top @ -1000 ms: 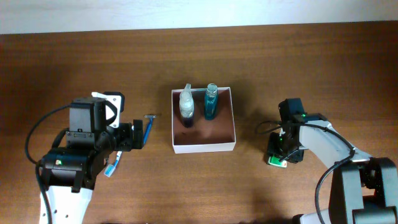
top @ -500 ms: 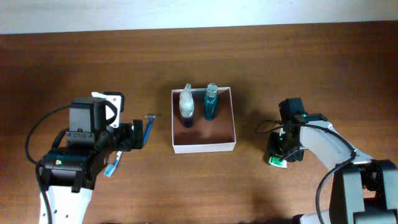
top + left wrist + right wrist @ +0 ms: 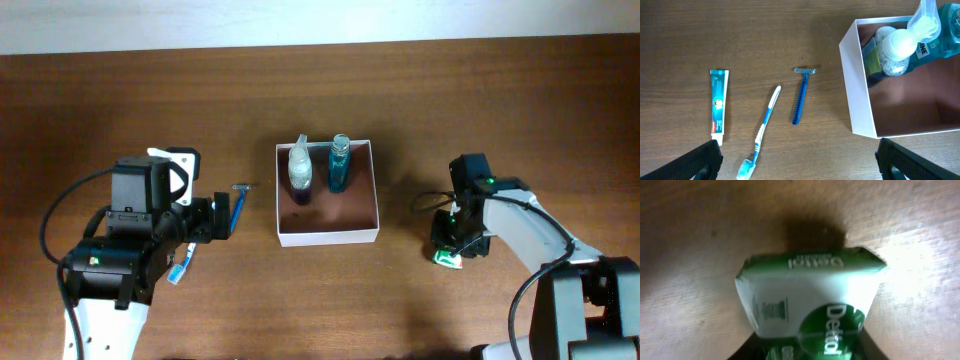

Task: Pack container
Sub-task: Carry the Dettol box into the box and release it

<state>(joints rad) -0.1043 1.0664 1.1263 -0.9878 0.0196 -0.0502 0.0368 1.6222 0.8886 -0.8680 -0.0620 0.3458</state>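
Observation:
The container [image 3: 330,237], a white square box with a reddish-brown inside, sits at the table's middle; it also shows in the left wrist view [image 3: 858,95]. In it lie a clear spray bottle [image 3: 300,170] and a teal bottle [image 3: 338,163]. My right gripper [image 3: 456,244] is to the right of the container, shut on a green and white Dettol soap box [image 3: 807,297] at the table surface. My left gripper [image 3: 215,218] is open and empty, left of the container, above a blue razor [image 3: 800,95], a toothbrush [image 3: 762,132] and a toothpaste tube [image 3: 718,107].
The razor [image 3: 238,203] lies between my left gripper and the container's left wall. The toothbrush head [image 3: 178,270] sticks out under the left arm. Bare wooden table surrounds the container.
My right gripper has shifted very slightly with the soap box. The left arm and the things by it have not moved.

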